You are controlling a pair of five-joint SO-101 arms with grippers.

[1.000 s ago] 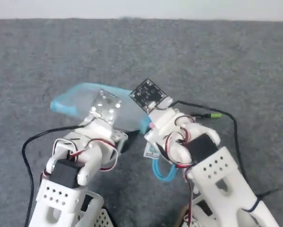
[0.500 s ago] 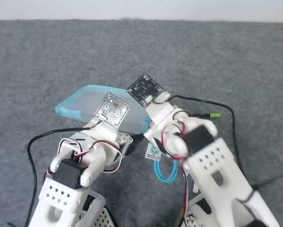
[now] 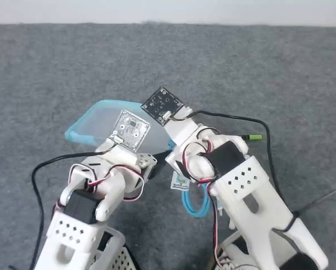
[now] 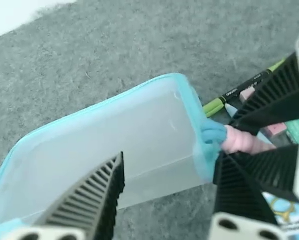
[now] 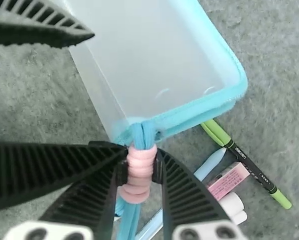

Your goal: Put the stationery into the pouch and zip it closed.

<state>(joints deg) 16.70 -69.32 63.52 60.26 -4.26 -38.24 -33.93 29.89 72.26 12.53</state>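
From the feed I saw the see-through plastic pouch with light-blue trim (image 3: pixel 103 121) sitting on the grey felt-covered table (image 3: pixel 280 73). It was just in front of both arms, approx. centre-left in the high view. The right hand (image 5: pixel 139 167) was pinched tight on the pink beaded zip pull (image 5: pixel 138 172), which hung off a light-blue fabric tab (image 5: pixel 142 134) at the pouch's corner. Its black ribbed fingers (image 5: pixel 187 192) pressed against the beads, one per side. A light-blue cord (image 3: pixel 195 203) looped on the table between the two arms, w/ a small white printed tag (image 3: pixel 180 180) next to it.

The left hand (image 4: pixel 167 165) hung over the pouch w/ its fingers spread wide, the pouch's clear face below the gap. One of them sat over the pouch's long side. I couldn't tell whether it touched the plastic or hovered just above, since the angle was poor.

The stationery lay outside the pouch, on the table beside the corner the right hand held. There was a green pen with a black barrel section (image 5: pixel 247 162) & a light-blue pen (image 5: pixel 209 164) just beside it. A pink eraser (image 5: pixel 225 184) lay close against that pen, w/ a white capped item (image 5: pixel 235 206) next to the eraser. In the high view the green pen poked out past the right arm.
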